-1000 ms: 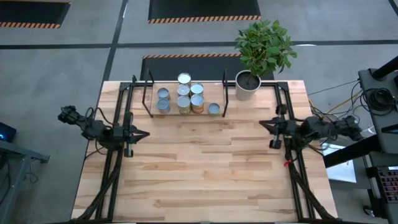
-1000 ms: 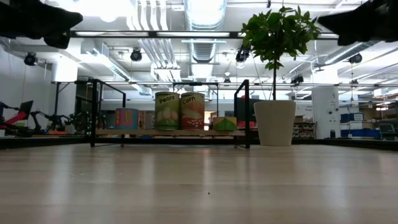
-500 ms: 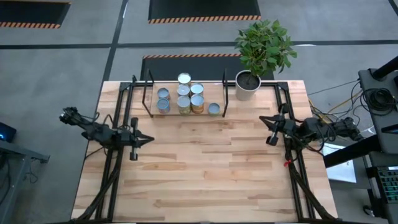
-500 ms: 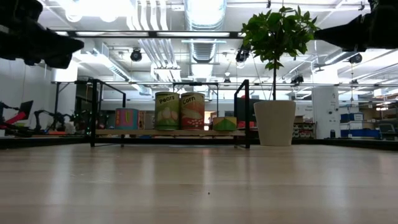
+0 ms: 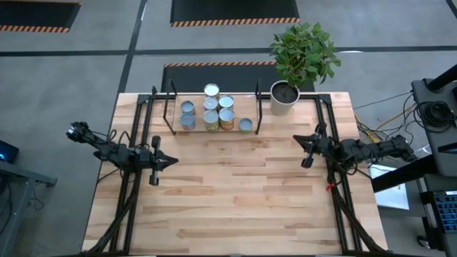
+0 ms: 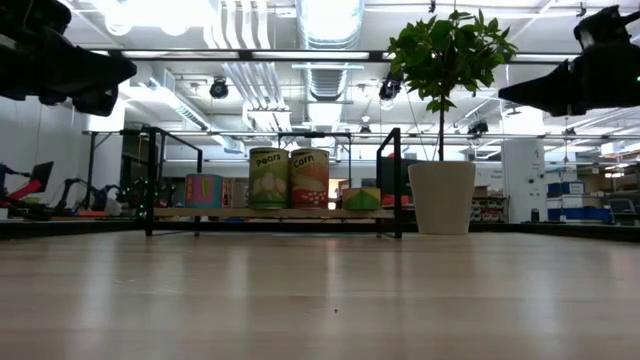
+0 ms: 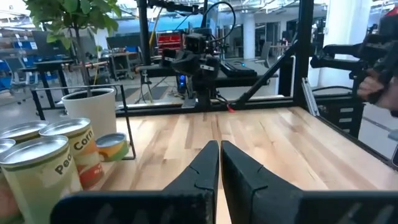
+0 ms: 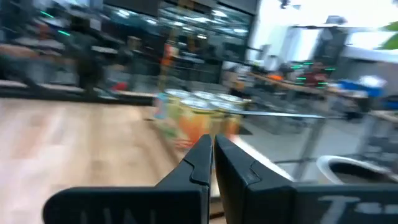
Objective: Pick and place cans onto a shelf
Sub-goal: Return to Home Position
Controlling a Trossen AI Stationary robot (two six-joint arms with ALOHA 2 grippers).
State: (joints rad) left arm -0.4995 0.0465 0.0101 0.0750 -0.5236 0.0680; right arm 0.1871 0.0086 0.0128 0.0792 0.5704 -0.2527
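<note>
We find all the cans [image 5: 211, 113] upright on the shelf [image 5: 258, 107] at the far side of the table, their long axis vertical. The left gripper [image 5: 161, 161] and the right gripper [image 5: 307, 151] hang at the two sides, well apart from it; we judge the left nearer. The wrist views show both pairs of fingers closed on nothing. The low view shows the cans resting on the board.

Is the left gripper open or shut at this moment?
Shut. In its wrist view the left gripper shows fingers nearly touching, nothing between them.
</note>
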